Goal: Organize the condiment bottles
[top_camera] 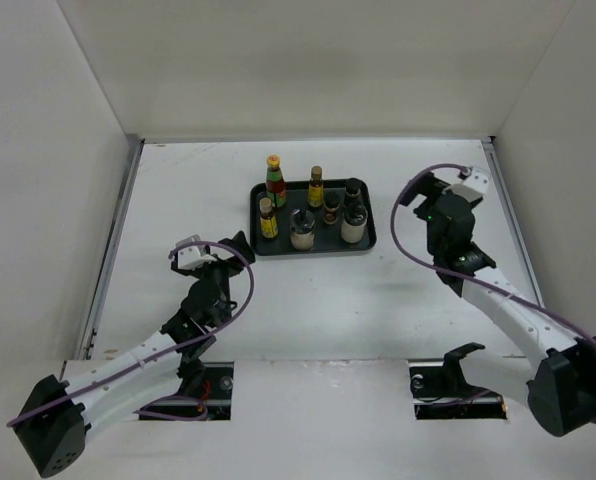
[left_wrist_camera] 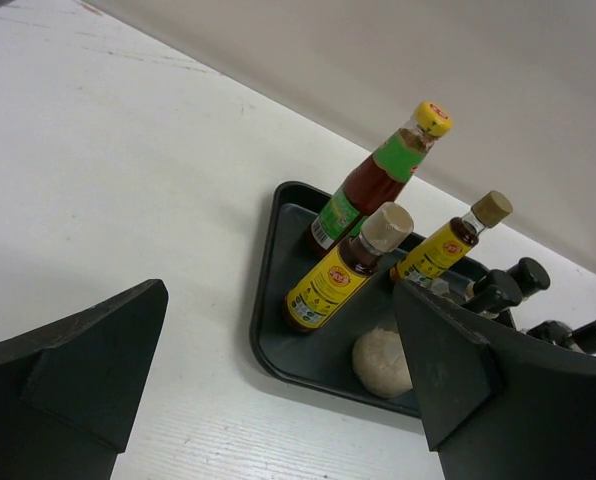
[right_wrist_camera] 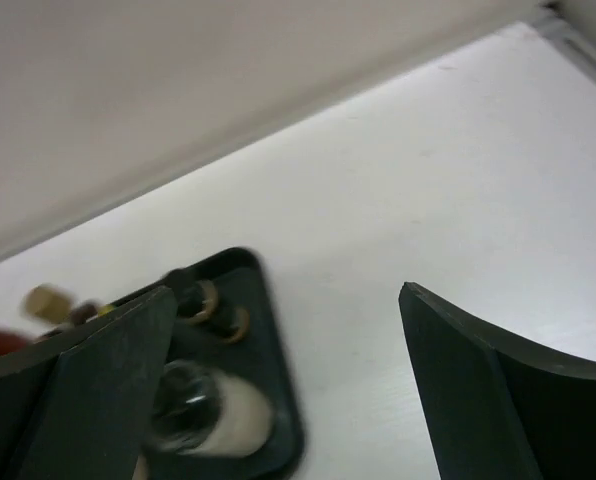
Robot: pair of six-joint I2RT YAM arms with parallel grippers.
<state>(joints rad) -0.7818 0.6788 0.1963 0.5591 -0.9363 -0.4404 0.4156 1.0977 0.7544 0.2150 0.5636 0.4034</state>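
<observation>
Left gripper [left_wrist_camera: 278, 300] spread, seven condiment bottles [top_camera: 301, 228] upright

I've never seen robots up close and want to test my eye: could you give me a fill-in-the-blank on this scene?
The condiment bottles all stand on a black ____. The green-and-red bottle has a ____ cap. The left gripper and right gripper are both ____, holding nothing.
Missing words: tray; yellow; open.
</observation>
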